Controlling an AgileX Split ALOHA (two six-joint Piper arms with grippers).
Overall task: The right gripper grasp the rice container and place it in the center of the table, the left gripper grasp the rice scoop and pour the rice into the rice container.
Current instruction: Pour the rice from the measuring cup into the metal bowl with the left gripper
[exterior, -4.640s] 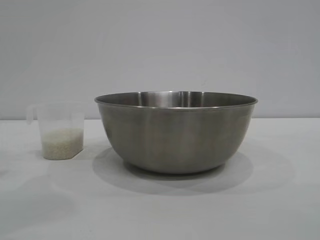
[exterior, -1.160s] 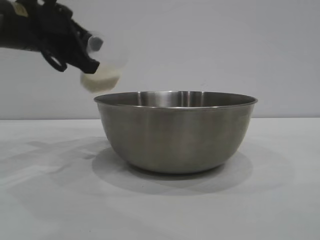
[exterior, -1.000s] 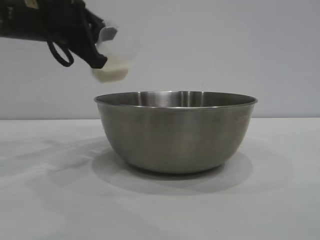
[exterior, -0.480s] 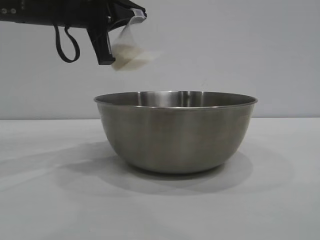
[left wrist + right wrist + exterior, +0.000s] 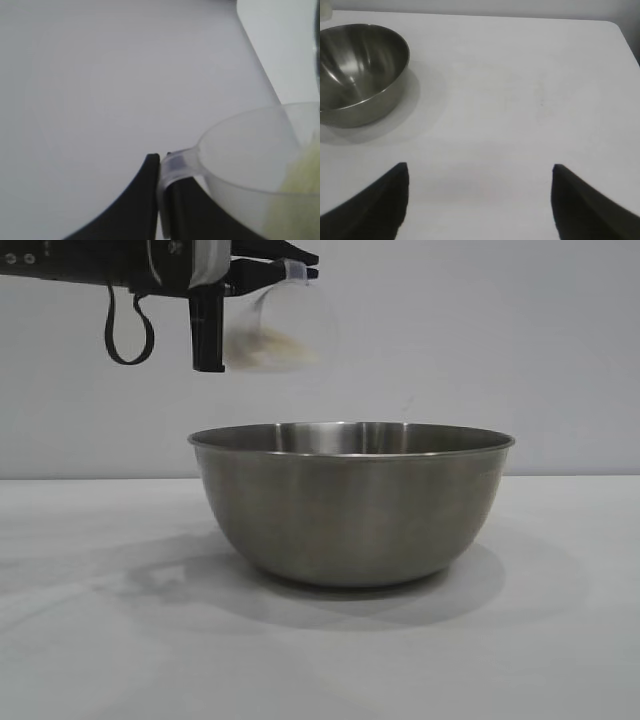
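Observation:
The rice container (image 5: 352, 502), a wide steel bowl, stands on the white table (image 5: 560, 660) in the middle of the exterior view; it also shows in the right wrist view (image 5: 355, 70). Above its left rim my left gripper (image 5: 250, 280) is shut on the handle of the rice scoop (image 5: 280, 328), a clear plastic cup tipped on its side with its mouth toward the bowl. The rice (image 5: 265, 348) lies pale along the cup's lower wall. In the left wrist view the scoop (image 5: 250, 165) and its pinched handle (image 5: 175, 165) appear. My right gripper (image 5: 479, 172) hovers open over bare table, away from the bowl.
A plain pale wall stands behind the table. The table's rounded far corner (image 5: 615, 25) shows in the right wrist view. The bowl's shadow spreads around its base.
My left gripper has carried the scoop up and to the right over the bowl's left rim and rolled it from upright to lying on its side. The bowl has not moved.

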